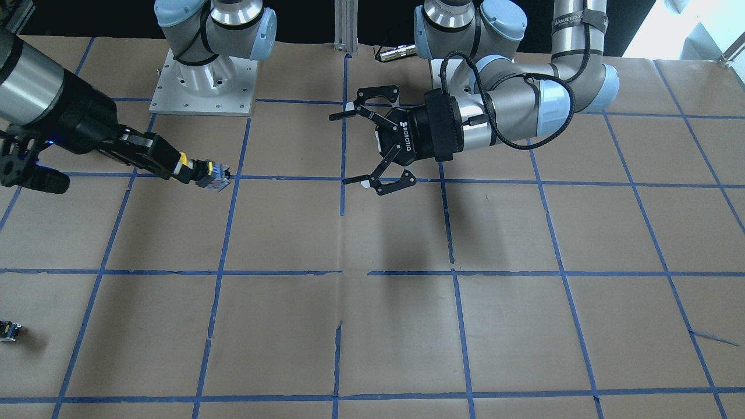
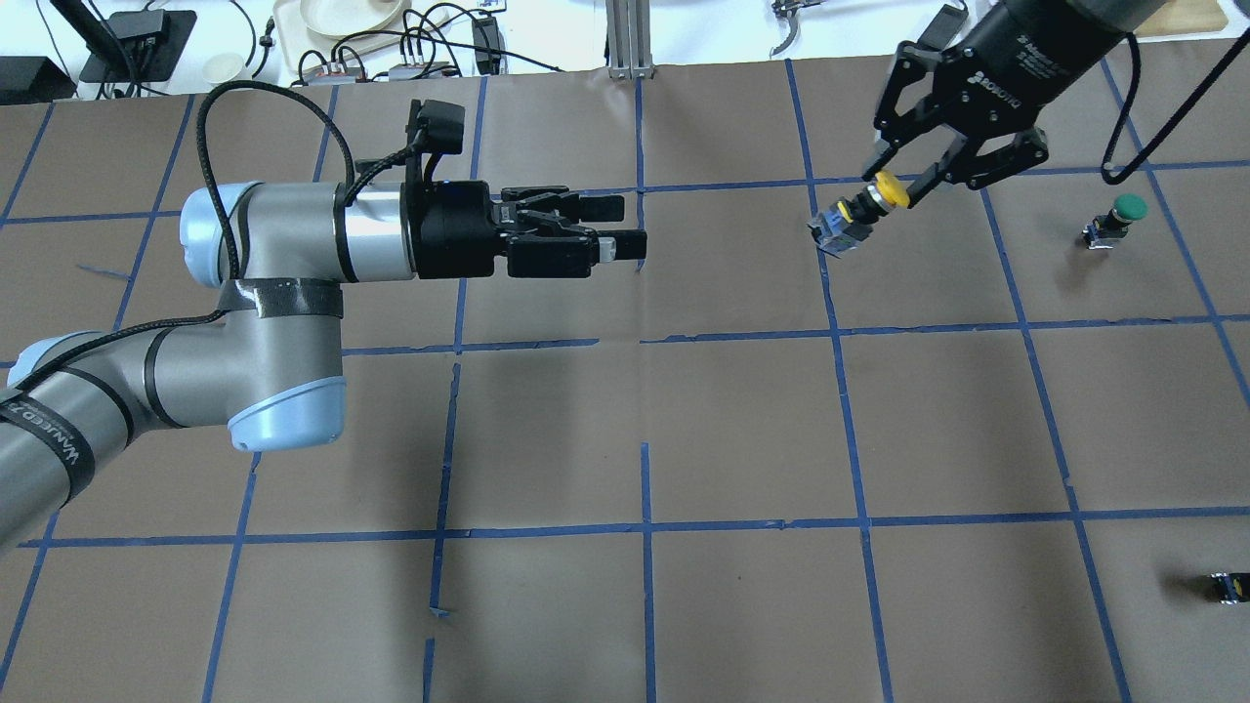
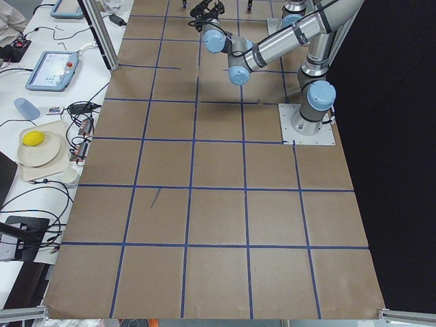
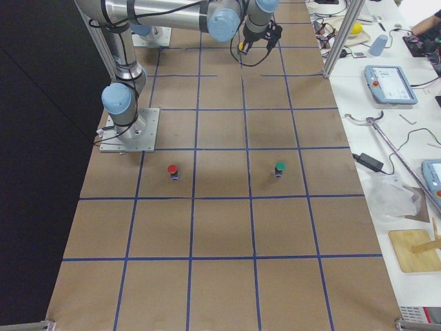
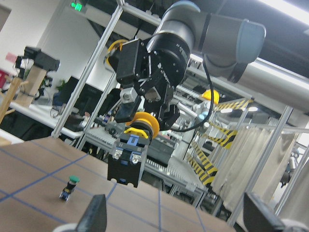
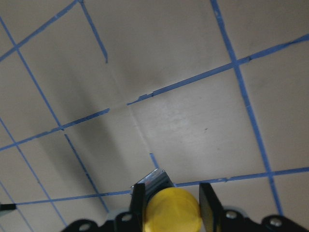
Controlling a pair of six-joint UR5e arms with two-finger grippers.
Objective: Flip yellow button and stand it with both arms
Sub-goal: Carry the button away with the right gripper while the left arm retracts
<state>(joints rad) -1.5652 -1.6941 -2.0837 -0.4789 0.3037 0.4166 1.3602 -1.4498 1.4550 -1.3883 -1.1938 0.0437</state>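
Observation:
The yellow button (image 2: 842,223) has a yellow cap, a black collar and a grey-blue block base. My right gripper (image 2: 891,187) is shut on its cap end and holds it in the air above the table, base pointing away from the fingers. It shows the same way in the front-facing view (image 1: 209,174) and in the right wrist view (image 6: 173,211). My left gripper (image 1: 353,146) is open wide and empty, held level and facing the button from a distance. In the left wrist view the button (image 5: 129,153) hangs ahead, between the left fingertips (image 5: 96,215).
A green-capped button (image 2: 1123,217) stands upright at the table's right. A red-capped button (image 4: 172,170) stands near the right arm's base plate. Blue tape lines grid the brown table.

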